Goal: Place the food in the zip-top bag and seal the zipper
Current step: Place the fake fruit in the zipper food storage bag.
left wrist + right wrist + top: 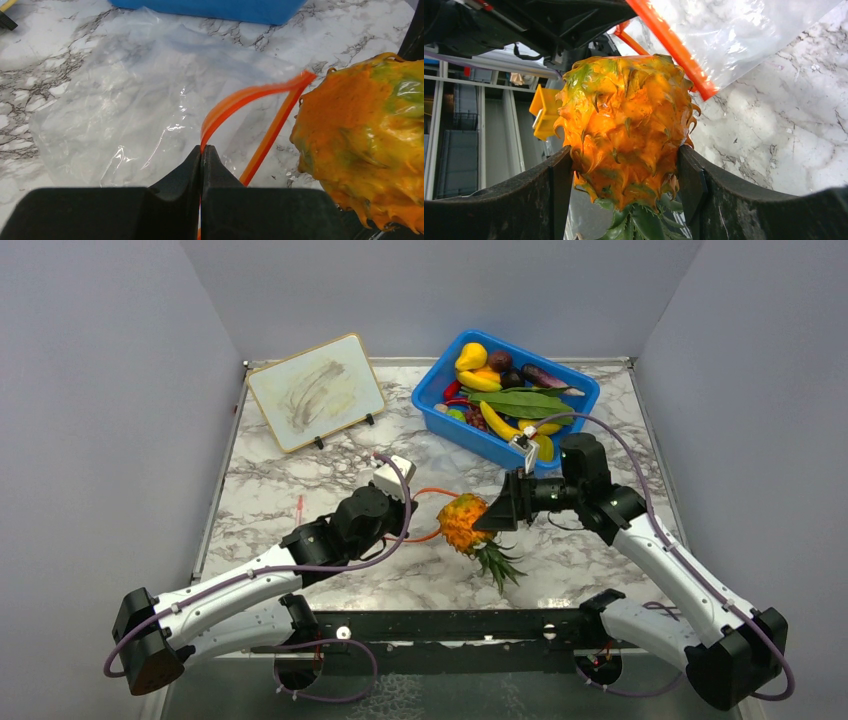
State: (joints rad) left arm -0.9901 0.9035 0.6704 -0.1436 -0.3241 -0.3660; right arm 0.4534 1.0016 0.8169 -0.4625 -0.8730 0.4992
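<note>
The clear zip-top bag (pixel 125 95) lies on the marble table, its mouth facing me. My left gripper (pixel 202 150) is shut on the upper lip of the red-orange zipper (pixel 240 100) and lifts it, so the mouth gapes; the lower strip (pixel 272 132) runs below. My right gripper (pixel 624 170) is shut on the orange pineapple (pixel 624 115), its green crown (pixel 497 565) pointing toward me, and holds it just at the bag's mouth (pixel 430 510). The pineapple also shows at the right of the left wrist view (pixel 365 140). Other toy food lies in the blue bin (pixel 505 390).
The blue bin's near wall (pixel 470 435) stands at the back right, holding bananas, a green leaf and dark fruits. A small whiteboard (pixel 315 390) leans on a stand at the back left. Grey walls enclose the table.
</note>
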